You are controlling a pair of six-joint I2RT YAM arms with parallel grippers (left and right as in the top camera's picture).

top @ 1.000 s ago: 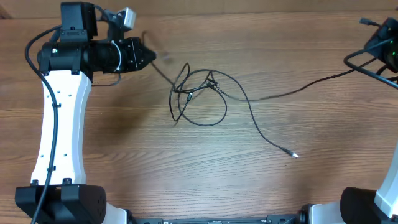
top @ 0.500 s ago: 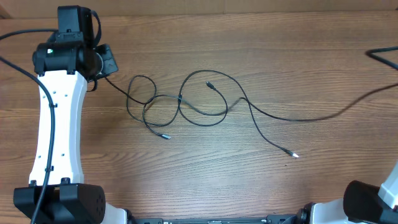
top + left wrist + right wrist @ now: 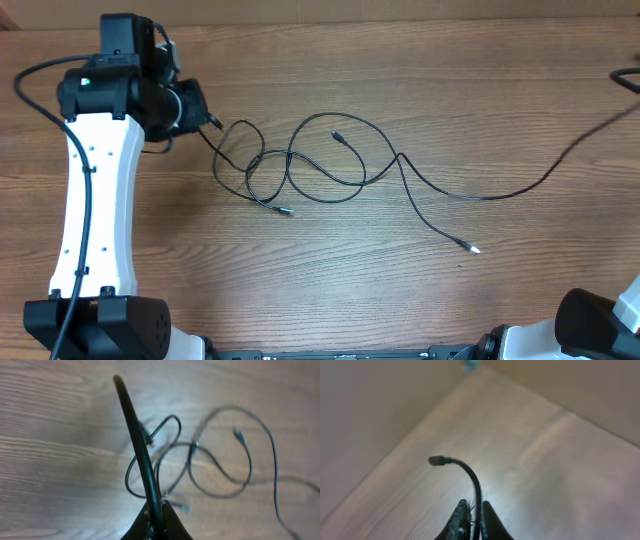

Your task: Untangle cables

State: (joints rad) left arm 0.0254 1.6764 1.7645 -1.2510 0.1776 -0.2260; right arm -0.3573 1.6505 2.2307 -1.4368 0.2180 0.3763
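Thin black plug-tipped cables (image 3: 290,155) looped near centre, held at 10 o'clock by clenched black left gripper (image 3: 207,118) and past 3 o'clock by black right gripper (image 3: 472,519) pinching an end; probably best drawn apart slowly to ease loops open, not cinch them.

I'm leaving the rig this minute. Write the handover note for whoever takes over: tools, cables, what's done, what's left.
left tool: shut on the end of one of the cables, at the far left of the table.
right tool: shut on a cable just below its plug, outside the overhead view to the right.
Cables: loose loops mid-table, three free ends lying flat.
Done: strands drawn out left and right; no tight knot visible.
Left: loops cross at left-centre; separate them.
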